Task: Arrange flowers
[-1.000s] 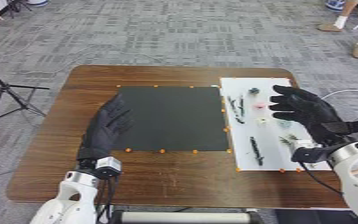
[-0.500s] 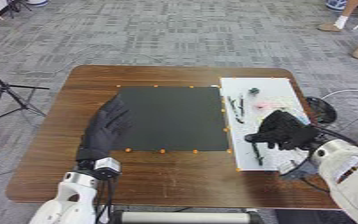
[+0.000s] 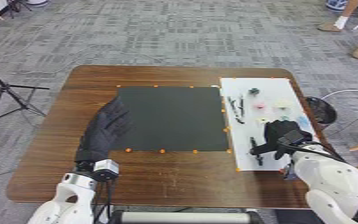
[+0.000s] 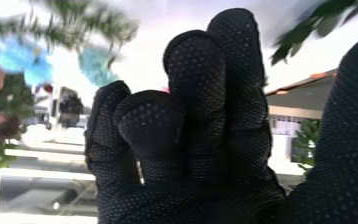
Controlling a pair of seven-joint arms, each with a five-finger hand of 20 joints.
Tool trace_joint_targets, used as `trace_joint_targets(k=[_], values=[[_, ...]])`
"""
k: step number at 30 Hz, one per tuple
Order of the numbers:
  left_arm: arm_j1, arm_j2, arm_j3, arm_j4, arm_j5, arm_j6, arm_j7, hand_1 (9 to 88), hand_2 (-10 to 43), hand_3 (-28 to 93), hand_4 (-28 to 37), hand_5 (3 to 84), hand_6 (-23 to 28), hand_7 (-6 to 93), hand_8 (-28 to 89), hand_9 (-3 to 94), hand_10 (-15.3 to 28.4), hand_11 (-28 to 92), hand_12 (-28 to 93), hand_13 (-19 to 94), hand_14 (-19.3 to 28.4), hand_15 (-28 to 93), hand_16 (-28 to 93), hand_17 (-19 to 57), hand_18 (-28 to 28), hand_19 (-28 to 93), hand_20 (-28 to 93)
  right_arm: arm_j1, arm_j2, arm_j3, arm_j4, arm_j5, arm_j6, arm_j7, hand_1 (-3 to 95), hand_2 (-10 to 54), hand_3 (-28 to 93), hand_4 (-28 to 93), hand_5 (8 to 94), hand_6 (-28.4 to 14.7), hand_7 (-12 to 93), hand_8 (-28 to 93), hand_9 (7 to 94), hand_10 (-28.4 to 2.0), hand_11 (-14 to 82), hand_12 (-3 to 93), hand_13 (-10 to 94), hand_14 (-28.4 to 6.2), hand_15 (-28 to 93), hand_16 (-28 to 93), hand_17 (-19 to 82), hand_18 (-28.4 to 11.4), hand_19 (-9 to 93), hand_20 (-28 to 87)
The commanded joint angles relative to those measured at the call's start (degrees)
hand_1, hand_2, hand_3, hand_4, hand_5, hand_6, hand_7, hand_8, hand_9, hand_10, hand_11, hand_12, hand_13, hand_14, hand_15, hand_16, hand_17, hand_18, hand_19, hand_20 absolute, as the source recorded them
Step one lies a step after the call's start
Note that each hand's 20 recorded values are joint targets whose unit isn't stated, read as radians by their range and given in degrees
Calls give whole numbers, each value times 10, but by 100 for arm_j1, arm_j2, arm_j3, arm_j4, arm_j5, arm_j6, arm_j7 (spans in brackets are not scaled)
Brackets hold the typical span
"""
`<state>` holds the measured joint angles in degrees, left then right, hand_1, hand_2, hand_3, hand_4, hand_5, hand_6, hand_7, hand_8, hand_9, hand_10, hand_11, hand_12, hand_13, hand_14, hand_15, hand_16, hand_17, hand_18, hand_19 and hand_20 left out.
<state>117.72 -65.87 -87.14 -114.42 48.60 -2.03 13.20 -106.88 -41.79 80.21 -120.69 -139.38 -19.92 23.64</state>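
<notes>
White sheet (image 3: 273,90), dark stem (image 3: 259,160) by right hand (image 3: 285,134)

The right robot hand (image 3: 284,133) hides part of the dark stem (image 3: 254,142). In the right wrist view, the blue flower (image 4: 23,55) and cut-off green foliage (image 4: 91,19) are blurred. The pink bloom (image 3: 260,106) looks too small to identify.

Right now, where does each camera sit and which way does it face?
Head view: robot's head, facing forward and down at the brown wooden table; both white arms, black-gloved left robot hand and right robot hand show.
Right wrist view: right wrist, facing along that hand's fingers, which show, toward green leafy stems and pale blue flowers.
Shared: right robot hand, flat white board.
</notes>
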Motion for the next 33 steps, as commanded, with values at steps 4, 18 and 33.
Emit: trace_joint_targets(k=[4, 18, 33], values=[[20, 26, 5, 13, -12, -61, 8, 277, -74, 552, -283, 226, 20, 207, -104, 188, 94, 110, 223, 171, 128, 161, 77, -126, 243, 456, 49, 137, 157, -105, -59, 220, -448, -80, 439, -95, 224, -215, 786, 18, 415, -165, 837, -112, 428, 294, 723, -105, 744, 299, 335, -216, 889, 260], [-9, 2, 12, 39, -44, -93, -64, 274, -74, 561, -283, 227, 21, 205, -103, 188, 94, 112, 224, 171, 128, 160, 80, -127, 241, 452, 52, 492, -24, -993, 382, 53, -1086, 222, 302, -95, 753, -280, 730, 7, 276, -150, 782, -118, 411, 295, 681, -100, 729, 293, 302, -209, 853, 262], [5, 14, -24, 23, -59, -79, -53, 269, -72, 564, -283, 227, 20, 204, -102, 188, 94, 110, 223, 171, 127, 157, 81, -129, 241, 450, 54, 28, -158, -814, -130, -15, -1928, 445, 442, -95, 510, -283, 740, 18, 310, -151, 755, -113, 473, 357, 659, -102, 754, 323, 294, -206, 845, 280]])
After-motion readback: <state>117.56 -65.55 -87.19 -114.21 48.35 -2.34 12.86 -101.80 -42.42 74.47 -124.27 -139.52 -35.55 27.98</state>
